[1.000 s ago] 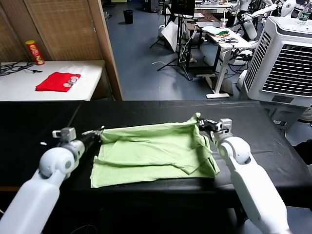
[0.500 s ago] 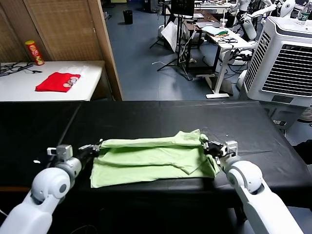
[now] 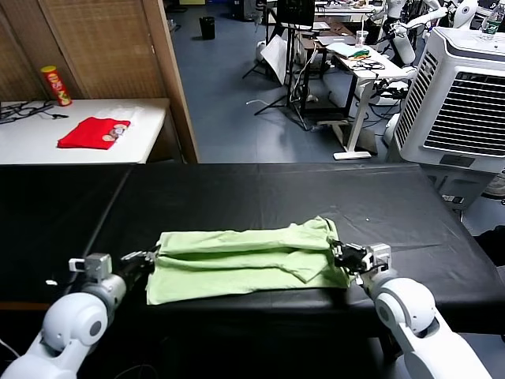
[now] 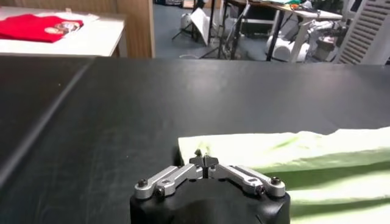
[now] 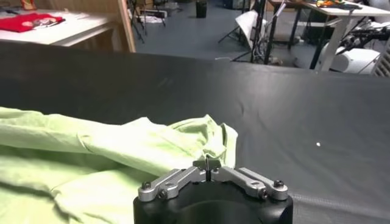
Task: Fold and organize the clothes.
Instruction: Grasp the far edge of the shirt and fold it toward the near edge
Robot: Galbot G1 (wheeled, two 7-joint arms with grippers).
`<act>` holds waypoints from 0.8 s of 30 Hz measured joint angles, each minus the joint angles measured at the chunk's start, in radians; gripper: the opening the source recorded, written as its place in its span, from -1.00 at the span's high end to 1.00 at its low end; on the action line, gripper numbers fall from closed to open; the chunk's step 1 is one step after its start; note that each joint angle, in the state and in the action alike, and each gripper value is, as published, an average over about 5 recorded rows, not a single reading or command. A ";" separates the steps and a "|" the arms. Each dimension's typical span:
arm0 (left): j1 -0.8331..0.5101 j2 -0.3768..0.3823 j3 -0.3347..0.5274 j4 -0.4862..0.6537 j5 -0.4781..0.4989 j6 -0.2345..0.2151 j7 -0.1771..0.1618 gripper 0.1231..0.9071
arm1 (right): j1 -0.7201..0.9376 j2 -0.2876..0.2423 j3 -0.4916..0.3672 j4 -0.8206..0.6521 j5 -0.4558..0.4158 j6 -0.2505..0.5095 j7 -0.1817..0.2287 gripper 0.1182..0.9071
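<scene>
Along the near edge of the black table (image 3: 237, 189), a single pale green shirt (image 3: 237, 264) is laid flat as a wide, low band, doubled over on itself so that a long fold runs across its upper part and a looser flap overlaps toward its right end. The fabric is thin and soft, with shallow creases throughout and a rumpled, bunched corner at the right end, seen clearly in the right wrist view (image 5: 122, 158); in the left wrist view the left end (image 4: 286, 158) is shown as a flat, squared edge lying on the cloth-covered tabletop. Two grippers are seen, one at each end of the shirt. The left gripper (image 3: 144, 257) is held at the shirt's left end near the table's near edge, its fingers (image 4: 206, 162) brought fully together on that corner of the shirt. The right gripper (image 3: 345, 255) is placed at the shirt's right end, its metal fingers (image 5: 208, 164) likewise pressed together, pinching the bunched corner. The tabletop is covered in a smooth matte black sheet. On a separate white table (image 3: 150, 126) beyond the far left corner, one folded red cloth (image 3: 95, 132) and one upright red-and-yellow cylindrical can (image 3: 56, 84) are seen.
</scene>
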 joint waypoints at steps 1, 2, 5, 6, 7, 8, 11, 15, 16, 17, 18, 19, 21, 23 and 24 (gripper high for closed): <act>0.006 -0.002 -0.002 -0.003 0.002 -0.001 0.000 0.97 | -0.004 0.000 0.001 0.002 -0.001 0.000 0.000 0.99; 0.012 -0.004 -0.004 -0.005 0.005 -0.002 0.001 0.97 | -0.008 0.000 0.001 0.004 -0.002 0.000 0.000 0.99; 0.028 -0.011 -0.007 -0.014 0.016 0.000 0.001 0.97 | -0.019 0.001 0.001 0.009 -0.012 -0.004 -0.002 0.99; 0.032 -0.013 -0.008 -0.017 0.020 0.003 0.001 0.97 | -0.022 0.002 0.002 0.011 -0.017 -0.005 -0.003 0.98; 0.037 -0.015 -0.009 -0.020 0.026 0.007 0.001 0.97 | -0.025 0.002 0.002 0.014 -0.022 -0.007 -0.003 0.98; 0.042 -0.016 -0.010 -0.024 0.031 0.011 0.000 0.97 | -0.029 0.002 0.003 0.017 -0.026 -0.009 -0.004 0.93; 0.056 -0.021 -0.014 -0.035 0.048 0.020 0.000 0.85 | -0.039 -0.001 0.008 0.030 -0.032 -0.014 -0.004 0.64; 0.073 -0.025 -0.023 -0.052 0.056 0.030 -0.001 0.36 | -0.046 -0.008 0.022 0.056 -0.033 -0.017 -0.005 0.05; 0.076 -0.025 -0.025 -0.057 0.056 0.033 -0.001 0.19 | -0.045 -0.009 0.026 0.062 -0.032 -0.017 -0.005 -0.08; 0.078 -0.025 -0.028 -0.061 0.056 0.035 -0.002 0.06 | -0.042 -0.009 0.029 0.068 -0.030 -0.015 -0.006 -0.20; 0.078 -0.026 -0.030 -0.065 0.056 0.037 -0.002 -0.06 | -0.039 -0.008 0.032 0.072 -0.029 -0.010 -0.006 -0.36; 0.077 -0.026 -0.033 -0.068 0.056 0.038 -0.003 -0.23 | -0.033 -0.006 0.034 0.073 -0.027 -0.003 -0.006 -0.47; 0.069 -0.027 -0.037 -0.070 0.054 0.038 -0.007 -0.46 | -0.017 0.001 0.032 0.068 -0.028 0.017 -0.004 -0.64; 0.053 -0.031 -0.037 -0.065 0.049 0.037 -0.015 -0.64 | 0.007 0.014 0.025 0.053 -0.036 0.040 -0.001 -0.70; 0.042 -0.034 -0.035 -0.059 0.044 0.036 -0.020 -0.67 | 0.022 0.021 0.020 0.041 -0.042 0.050 -0.001 -0.71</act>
